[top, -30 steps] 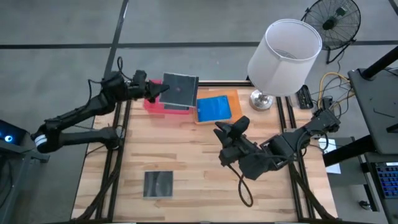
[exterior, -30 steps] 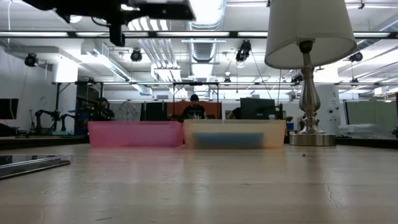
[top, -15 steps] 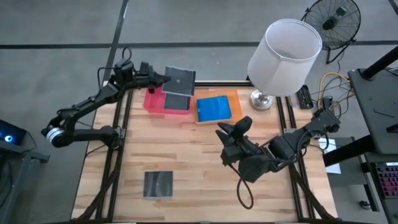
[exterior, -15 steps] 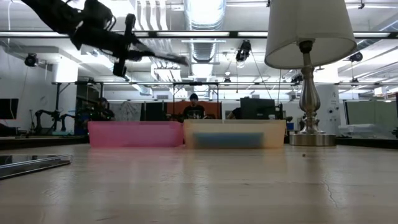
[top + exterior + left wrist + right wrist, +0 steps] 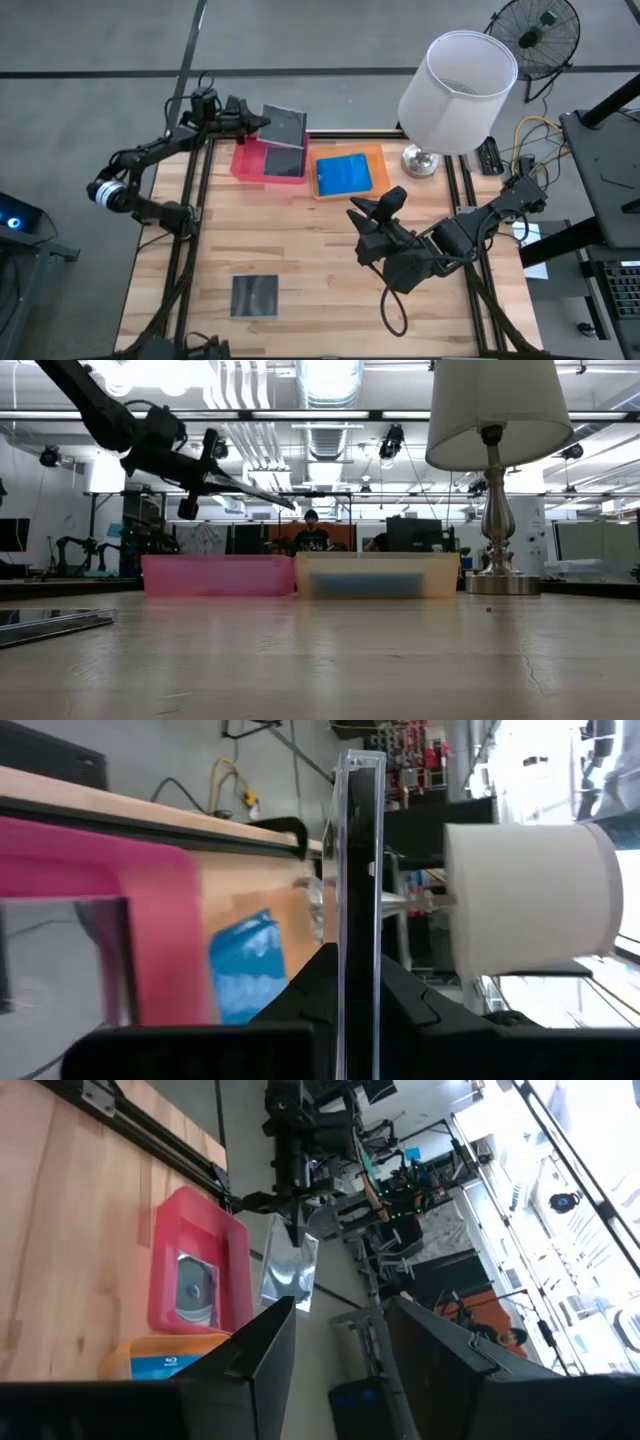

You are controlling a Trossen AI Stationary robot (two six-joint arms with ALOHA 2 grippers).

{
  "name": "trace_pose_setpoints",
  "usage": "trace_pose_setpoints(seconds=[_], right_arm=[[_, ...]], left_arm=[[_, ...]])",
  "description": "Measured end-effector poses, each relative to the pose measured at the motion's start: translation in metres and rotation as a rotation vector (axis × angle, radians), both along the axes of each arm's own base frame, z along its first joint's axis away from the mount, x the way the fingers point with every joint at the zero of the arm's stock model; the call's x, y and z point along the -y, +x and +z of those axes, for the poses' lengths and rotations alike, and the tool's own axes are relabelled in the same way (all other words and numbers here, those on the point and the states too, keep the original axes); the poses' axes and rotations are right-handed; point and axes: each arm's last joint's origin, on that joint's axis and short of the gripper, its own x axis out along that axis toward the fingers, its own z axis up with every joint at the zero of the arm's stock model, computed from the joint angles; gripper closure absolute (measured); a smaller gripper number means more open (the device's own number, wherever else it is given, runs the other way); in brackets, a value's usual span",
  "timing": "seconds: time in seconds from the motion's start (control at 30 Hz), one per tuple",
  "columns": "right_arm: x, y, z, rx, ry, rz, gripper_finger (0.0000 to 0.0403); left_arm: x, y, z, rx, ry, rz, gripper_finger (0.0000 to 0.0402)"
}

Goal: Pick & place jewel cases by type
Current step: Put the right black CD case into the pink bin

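Note:
My left gripper point(image 5: 250, 122) is shut on a dark square jewel case point(image 5: 284, 126) and holds it in the air over the pink tray point(image 5: 243, 163). A second dark case point(image 5: 286, 161) lies flat in that tray. A blue case point(image 5: 344, 174) lies in the orange tray point(image 5: 376, 154) beside it. A third dark case point(image 5: 255, 295) lies flat on the wood near the table's near edge. My right gripper point(image 5: 376, 203) is open and hovers over the middle of the table, touching nothing. My left gripper pinches the dark case between its two fingers by the edge point(image 5: 356, 955) that faces the table's left. The fingers point(image 5: 205, 468) come from the left, slanting down. The case is lifted clear and tilted, its free edge point(image 5: 290, 506) lower, above the pink tray.
A lamp with a white shade point(image 5: 458, 75) stands on its base point(image 5: 421, 160) at the table's far right, next to the orange tray. Bare wood point(image 5: 320, 290) lies between the trays and the near edge. In the low view people sit in the room behind the trays.
My left gripper has come down toward the pink tray and drawn back toward the table's far left corner. It has tipped: the case it holds was level and high, and now slopes with its free edge down. My right arm has kept nearly still.

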Motion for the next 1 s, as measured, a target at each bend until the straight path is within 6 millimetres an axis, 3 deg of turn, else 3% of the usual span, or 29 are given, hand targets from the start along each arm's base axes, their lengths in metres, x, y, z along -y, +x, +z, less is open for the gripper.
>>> trace_pose_setpoints(seconds=[0.3, 0.87, 1.0], right_arm=[[0.0, 0.0, 0.0, 0.004, 0.004, -0.001, 0.0248], [0.0, 0.0, 0.0, 0.008, 0.01, -0.002, 0.0248], [0.0, 0.001, 0.0, 0.007, 0.009, -0.003, 0.0248]], left_arm=[[-0.016, -0.004, -0.026, -0.047, -0.003, -0.038, 0.0386], [-0.006, -0.018, -0.107, -0.078, -0.073, -0.042, 0.0386], [-0.006, -0.018, -0.116, -0.074, -0.09, -0.035, 0.0386]])
